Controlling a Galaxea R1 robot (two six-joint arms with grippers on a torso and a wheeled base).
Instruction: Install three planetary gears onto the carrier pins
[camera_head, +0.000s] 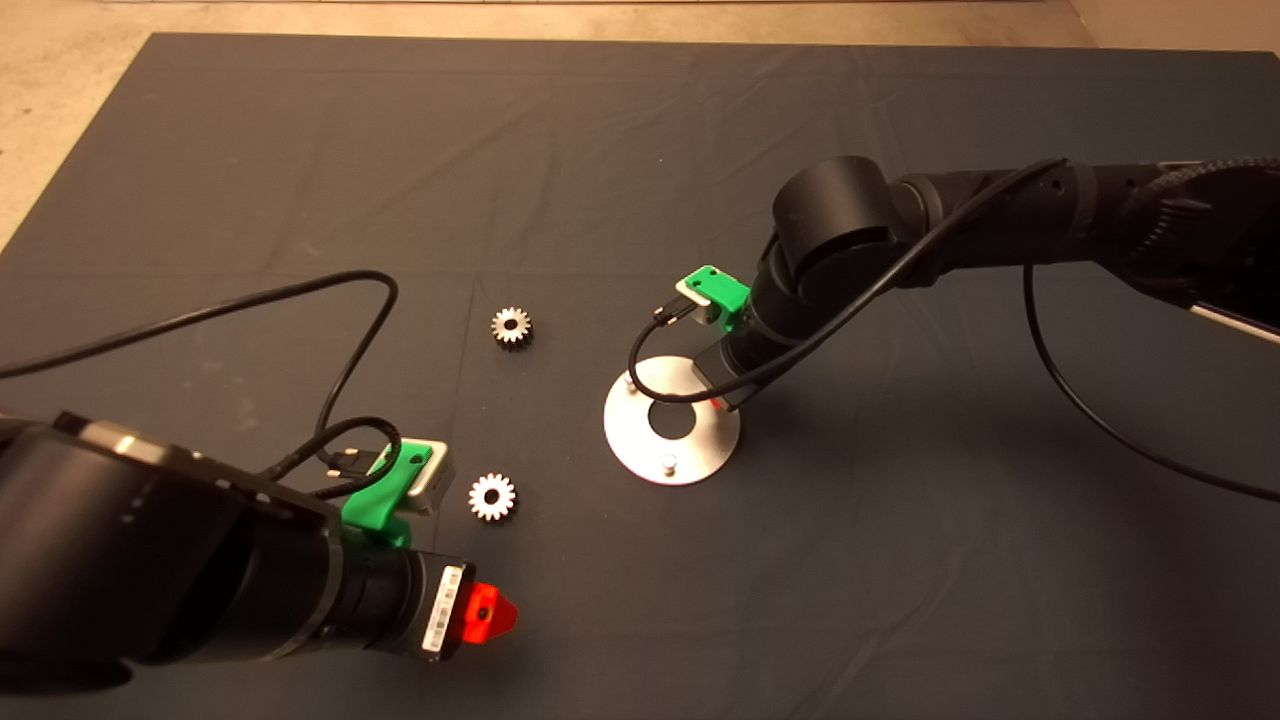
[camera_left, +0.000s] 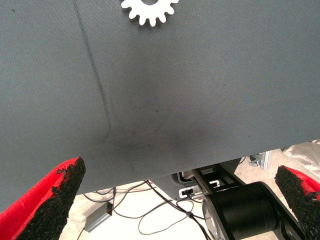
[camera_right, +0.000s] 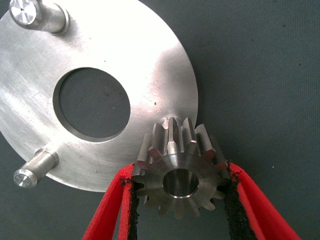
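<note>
**Third pin hidden under held gear**

The left gripper (camera_head: 495, 612) waited spread at lower left, near two loose gears (camera_head: 492, 496) (camera_head: 511, 326). The disc (camera_head: 640, 445) showed two pins (camera_right: 34, 170); the right gripper (camera_right: 180, 200) pinched a gear (camera_right: 179, 167), visible only from the wrist.

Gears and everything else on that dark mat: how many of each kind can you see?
Gears: 3, two loose on the mat, one in the right claw
Pins in view: 2
Disc: 1
Total: 6
</note>
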